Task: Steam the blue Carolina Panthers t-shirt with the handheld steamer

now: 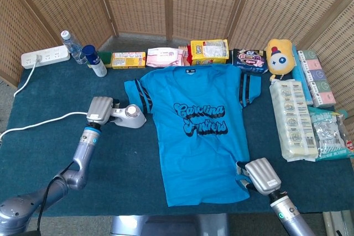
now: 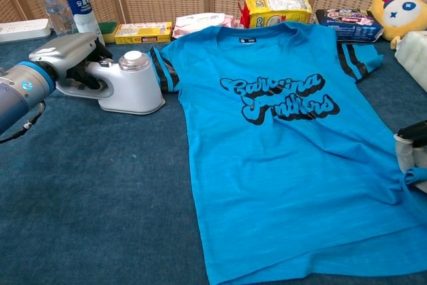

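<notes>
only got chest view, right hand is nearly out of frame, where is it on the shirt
Observer: Head view shows your right hand at the lower right corner of the blue Carolina Panthers t-shirt, apparently holding the hem.

Operator: where does the steamer cord run

Observer: The white cord leaves the white handheld steamer held in your left hand and trails leftward off the edge of the dark teal table.

Operator: anything right of the shirt

Observer: A long white pack of tissues lies alongside the shirt's right edge, apart from it.
</notes>
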`<state>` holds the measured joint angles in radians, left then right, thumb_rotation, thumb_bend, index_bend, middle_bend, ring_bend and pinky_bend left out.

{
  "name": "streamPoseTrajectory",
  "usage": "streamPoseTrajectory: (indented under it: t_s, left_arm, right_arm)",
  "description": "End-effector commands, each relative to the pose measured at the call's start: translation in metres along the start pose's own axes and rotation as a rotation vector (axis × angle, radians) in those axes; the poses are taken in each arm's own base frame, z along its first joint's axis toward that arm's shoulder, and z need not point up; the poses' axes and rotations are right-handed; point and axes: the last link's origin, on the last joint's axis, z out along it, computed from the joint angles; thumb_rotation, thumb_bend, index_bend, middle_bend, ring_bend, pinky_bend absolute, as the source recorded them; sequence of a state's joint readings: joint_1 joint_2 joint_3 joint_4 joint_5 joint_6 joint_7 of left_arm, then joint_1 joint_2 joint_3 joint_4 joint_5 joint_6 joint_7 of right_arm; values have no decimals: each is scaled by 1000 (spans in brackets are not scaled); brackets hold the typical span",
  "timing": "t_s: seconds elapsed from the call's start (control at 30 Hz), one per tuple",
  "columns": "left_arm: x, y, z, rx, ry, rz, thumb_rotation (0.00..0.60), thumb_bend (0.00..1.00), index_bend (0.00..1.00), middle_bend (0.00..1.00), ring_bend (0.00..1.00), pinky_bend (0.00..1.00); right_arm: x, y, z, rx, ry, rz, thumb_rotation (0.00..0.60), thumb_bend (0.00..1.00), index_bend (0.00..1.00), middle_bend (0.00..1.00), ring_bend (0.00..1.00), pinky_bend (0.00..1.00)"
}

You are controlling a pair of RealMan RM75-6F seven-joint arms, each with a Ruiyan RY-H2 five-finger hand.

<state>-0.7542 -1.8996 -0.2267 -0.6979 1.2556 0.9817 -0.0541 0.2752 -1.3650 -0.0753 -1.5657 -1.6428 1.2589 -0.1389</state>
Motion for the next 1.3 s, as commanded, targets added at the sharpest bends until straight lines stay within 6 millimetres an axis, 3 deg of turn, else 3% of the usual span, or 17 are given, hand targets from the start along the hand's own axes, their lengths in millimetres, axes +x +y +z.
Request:
streamPoseTrajectory:
  t_s: [0.03,0.13,0.3,0.57,0.93,1.1,1.3]
  left_arm:
    - [-2,2,1,-1,-7,1,600,266,766,795,678,773]
    - [-4,3,0,-5,-15,6,600,251,711,733,623,721]
    - [-6,3,-2,-13,-27,18,600,211,469,537,443,561]
    - [-2,6,-2,-32,-22,44,600,185,241,341,235,377]
    - [-3,2,-3,-13,-44,65,600,166,133,253,161,318]
    - [-4,1,-3,0,-52,73,600,160,2,131,71,276]
    - [0,0,-2,4,-37,77,600,157,0,60,5,251]
  right_arm:
    - [0,0,0,0,0,0,600,523,713,690,766,837]
    - [0,0,1,2,-2,1,600,523,714,689,765,836]
    - [-1,-1,2,5,-4,3,600,517,713,687,763,830]
    - [-3,1,2,-5,-21,17,600,492,689,678,729,795]
    - [-3,1,2,-10,-30,24,600,437,611,646,696,764]
    - [-3,1,2,-10,-32,25,600,425,599,641,691,760]
    - [-4,1,3,-12,-32,27,600,421,586,633,682,754]
